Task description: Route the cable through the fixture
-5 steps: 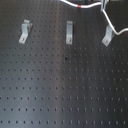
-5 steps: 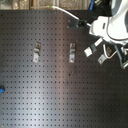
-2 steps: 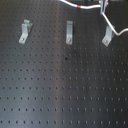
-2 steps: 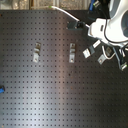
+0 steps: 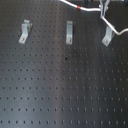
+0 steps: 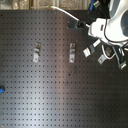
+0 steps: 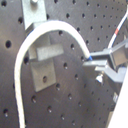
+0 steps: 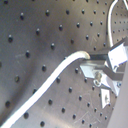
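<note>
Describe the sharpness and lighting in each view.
First exterior view: soft and low-detail, even light, the three clips smeared, the cable readable.
Second exterior view: the white arm looks washed out.
First wrist view: close-up blur, the cable runs across bare pegboard to the hand.
Second wrist view: a pale sheen on the pegboard, the hand blurred.

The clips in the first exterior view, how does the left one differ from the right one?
The left clip leans toward the first exterior view's right; the right clip leans about the same. The left clip stands alone on bare board; the right clip has the cable passing right by its top. The left clip looks slightly wider. Both are silver-grey metal brackets fixed to the black pegboard.
</note>
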Motion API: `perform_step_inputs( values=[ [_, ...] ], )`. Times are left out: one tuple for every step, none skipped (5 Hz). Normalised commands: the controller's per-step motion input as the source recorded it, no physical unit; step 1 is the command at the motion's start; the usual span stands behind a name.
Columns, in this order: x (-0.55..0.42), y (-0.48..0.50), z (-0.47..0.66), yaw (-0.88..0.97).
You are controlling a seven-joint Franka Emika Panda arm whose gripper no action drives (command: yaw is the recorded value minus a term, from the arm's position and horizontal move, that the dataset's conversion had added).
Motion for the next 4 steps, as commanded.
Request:
perform_step_inputs(
  values=[
    [0.032, 0.003, 0.46, 0.00],
    [0.027, 0.001, 0.36, 0.00],
    [-0.008, -0.127, 0.46, 0.00],
    [-0.050, -0.222, 0.46, 0.00]
  ],
)
